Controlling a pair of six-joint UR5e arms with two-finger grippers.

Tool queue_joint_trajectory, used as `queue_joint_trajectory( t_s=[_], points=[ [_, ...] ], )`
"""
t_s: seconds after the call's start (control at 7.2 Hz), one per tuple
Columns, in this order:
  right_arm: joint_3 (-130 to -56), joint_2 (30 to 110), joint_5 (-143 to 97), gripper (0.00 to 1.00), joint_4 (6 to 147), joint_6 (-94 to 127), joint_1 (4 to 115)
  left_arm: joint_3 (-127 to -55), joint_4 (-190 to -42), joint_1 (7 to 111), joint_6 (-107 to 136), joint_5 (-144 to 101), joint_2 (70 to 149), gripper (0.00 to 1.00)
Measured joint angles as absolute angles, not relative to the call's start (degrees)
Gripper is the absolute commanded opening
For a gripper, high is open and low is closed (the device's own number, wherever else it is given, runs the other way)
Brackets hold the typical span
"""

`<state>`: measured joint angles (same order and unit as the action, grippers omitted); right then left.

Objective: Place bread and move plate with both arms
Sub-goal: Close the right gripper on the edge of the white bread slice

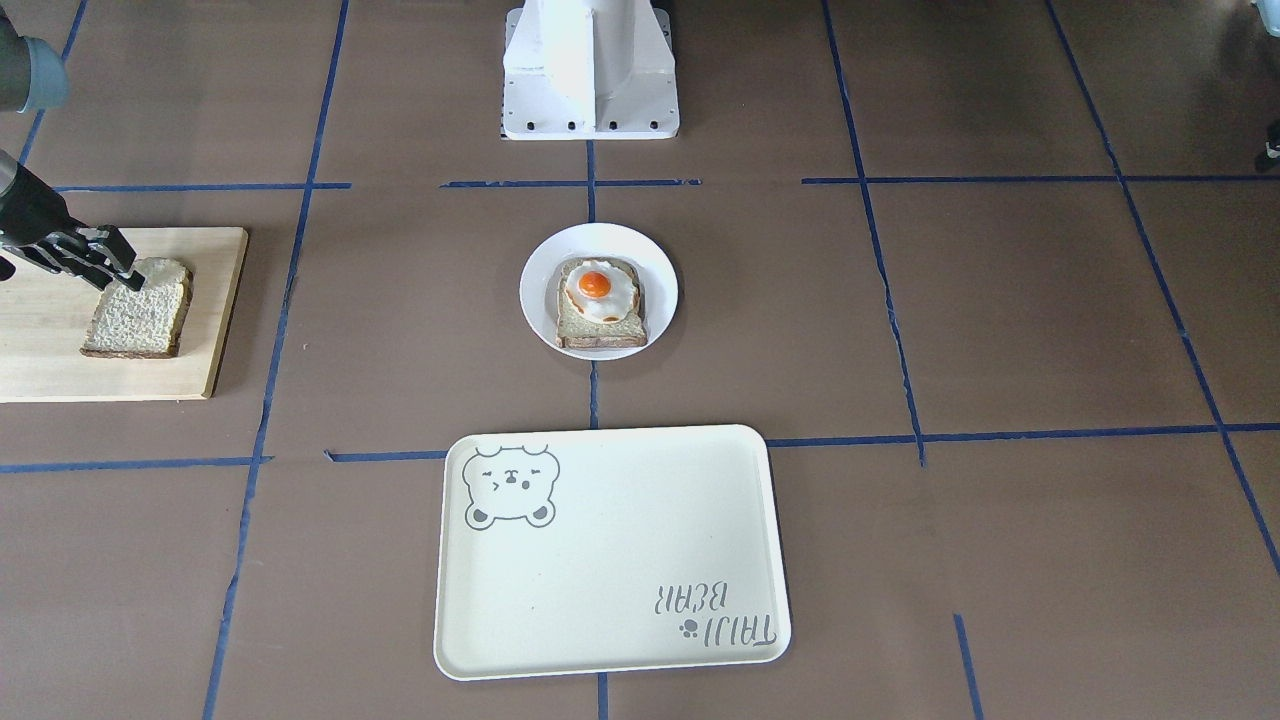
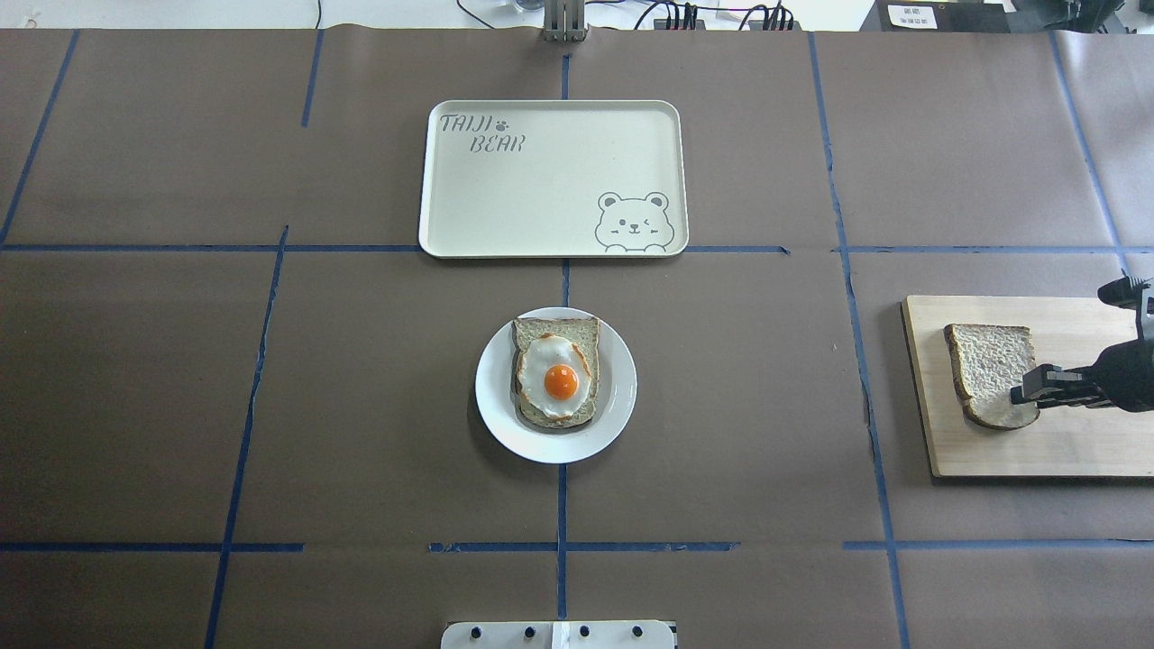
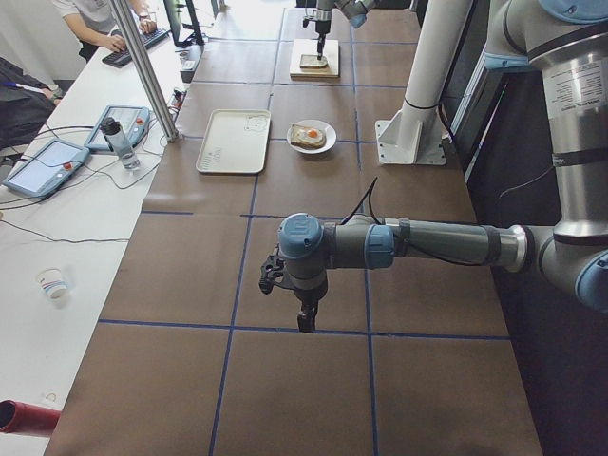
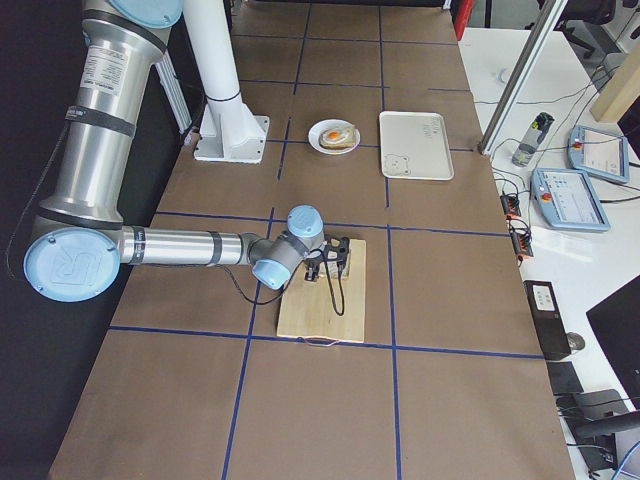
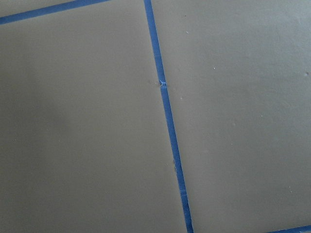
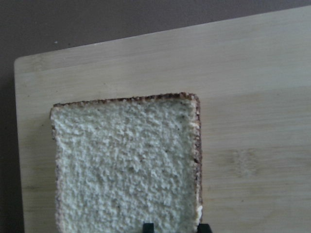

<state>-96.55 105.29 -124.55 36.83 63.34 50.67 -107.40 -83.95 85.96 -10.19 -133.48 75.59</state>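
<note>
The plain bread (image 1: 140,315) lies on a wooden board (image 1: 40,340) at the robot's right end of the table. It also shows in the overhead view (image 2: 990,370) and fills the right wrist view (image 6: 126,165). My right gripper (image 2: 1021,397) leans in over the slice's rounded end, and its two fingertips (image 6: 148,227) show a small gap, and it is closing. The white plate (image 2: 624,389) sits at the table's centre and carries the other slice with a fried egg (image 2: 559,371). My left gripper (image 3: 306,321) hangs over bare table far from both, and I cannot tell its state.
The cream bear tray (image 2: 541,180) lies beyond the plate, a short gap away. Blue tape lines cross the brown table cover. The robot's white base (image 1: 590,70) stands behind the plate. Operators' tablets and a bottle (image 3: 119,142) sit on the side table.
</note>
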Motion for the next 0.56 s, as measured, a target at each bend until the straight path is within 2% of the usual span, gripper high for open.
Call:
queue_joint_trajectory(
  t_s=[0.56],
  points=[
    [-96.7,105.5,-124.2,0.0,36.8,63.1,50.8,-108.0,-83.9,86.1,-10.2,-133.5,75.5,1.0]
  ],
)
